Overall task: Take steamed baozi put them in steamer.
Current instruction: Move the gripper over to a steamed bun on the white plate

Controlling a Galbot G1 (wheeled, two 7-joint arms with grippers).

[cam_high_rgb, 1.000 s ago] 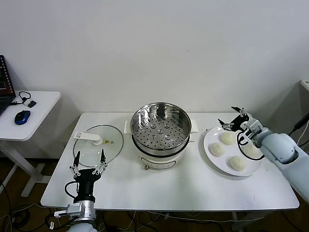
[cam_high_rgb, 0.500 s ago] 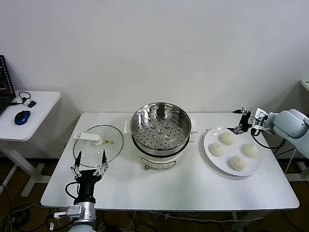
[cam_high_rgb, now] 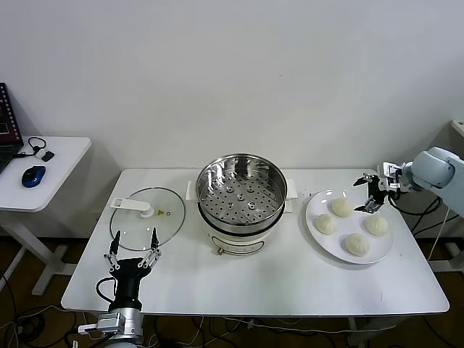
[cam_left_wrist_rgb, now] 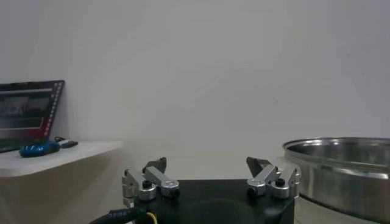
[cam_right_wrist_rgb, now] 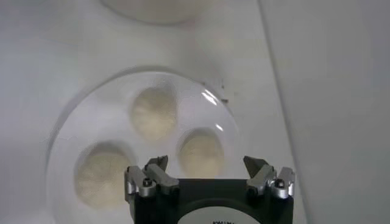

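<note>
Four cream-white baozi lie on a white plate point(cam_high_rgb: 319, 230) at the right: one at the back point(cam_high_rgb: 341, 207), one at the left point(cam_high_rgb: 326, 225), one at the right point(cam_high_rgb: 376, 225) and one at the front point(cam_high_rgb: 358, 244). The steel steamer point(cam_high_rgb: 241, 190) with its perforated tray stands empty mid-table. My right gripper point(cam_high_rgb: 371, 193) is open and empty, well above the plate's far right edge; its wrist view shows three baozi, the nearest one point(cam_right_wrist_rgb: 202, 153) just ahead of the open gripper point(cam_right_wrist_rgb: 206, 164). My left gripper point(cam_high_rgb: 133, 243) is open and empty, parked at the front left.
A round glass lid point(cam_high_rgb: 147, 217) with a white handle lies left of the steamer. A side table point(cam_high_rgb: 43, 174) with a blue mouse point(cam_high_rgb: 33, 175) stands at the far left. The steamer's rim point(cam_left_wrist_rgb: 341, 164) shows in the left wrist view.
My right arm swung out to the right and back; its gripper moved from over the plate's back to the plate's far right edge. The left gripper barely moved. The baozi have not moved.
</note>
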